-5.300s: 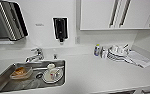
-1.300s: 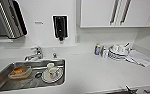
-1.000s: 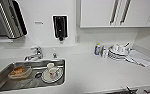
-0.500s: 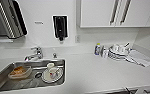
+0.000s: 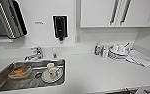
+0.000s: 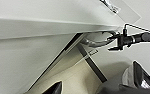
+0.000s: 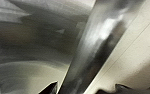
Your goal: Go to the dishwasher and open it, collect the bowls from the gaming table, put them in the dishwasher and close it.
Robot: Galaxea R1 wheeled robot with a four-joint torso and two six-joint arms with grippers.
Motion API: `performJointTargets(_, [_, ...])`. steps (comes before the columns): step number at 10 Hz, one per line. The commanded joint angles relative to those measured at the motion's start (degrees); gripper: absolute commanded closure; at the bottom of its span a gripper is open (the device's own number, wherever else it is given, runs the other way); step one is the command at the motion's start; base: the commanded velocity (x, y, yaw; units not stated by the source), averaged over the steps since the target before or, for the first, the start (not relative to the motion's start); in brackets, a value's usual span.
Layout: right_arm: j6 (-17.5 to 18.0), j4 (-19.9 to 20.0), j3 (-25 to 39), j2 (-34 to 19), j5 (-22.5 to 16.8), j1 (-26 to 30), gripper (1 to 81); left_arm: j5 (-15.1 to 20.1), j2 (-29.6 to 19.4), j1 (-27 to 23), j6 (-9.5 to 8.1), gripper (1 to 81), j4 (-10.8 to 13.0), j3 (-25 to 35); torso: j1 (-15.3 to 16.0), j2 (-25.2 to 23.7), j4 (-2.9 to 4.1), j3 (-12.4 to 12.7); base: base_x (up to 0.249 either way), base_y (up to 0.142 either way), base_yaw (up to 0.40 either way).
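crockery (image 5: 118, 51) near the worktop's (image 5: 96, 72) back right corner is too blurred to count; the sink (image 5: 6, 83) is cut off.

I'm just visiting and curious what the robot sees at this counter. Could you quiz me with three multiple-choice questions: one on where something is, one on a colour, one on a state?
1. Where does the white plate with a cup on it lie?
A. in the steel sink
B. on the counter
C. on the floor

2. What colour is the wall-mounted soap dispenser?
A. red
B. black
C. green

3. How are the white upper cabinet doors?
A. open
B. removed
C. closed

Answers:
1 A, the white plate rests inside the steel sink.
2 B, the soap dispenser is black.
3 C, the cabinet doors sit flush.
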Motion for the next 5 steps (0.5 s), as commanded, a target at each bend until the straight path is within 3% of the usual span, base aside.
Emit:
performJointTargets(1, [0.2, 0.0, -1.2, -0.5, -2.6, 4.9, 1.0, 1.4, -1.9, -4.8, 0.39, 1.0, 0.1, 1.4, 0.0, 0.0, 0.00, 0.0, 0.000, 0.000, 0.000])
performJointTargets(5, [0.2, -3.0, -2.2, 0.3, -3.4, 2.3, 1.0, 1.4, -1.3, -4.8, 0.39, 1.0, 0.2, 1.1, 0.0, 0.0, 0.00, 0.0, 0.000, 0.000, 0.000])
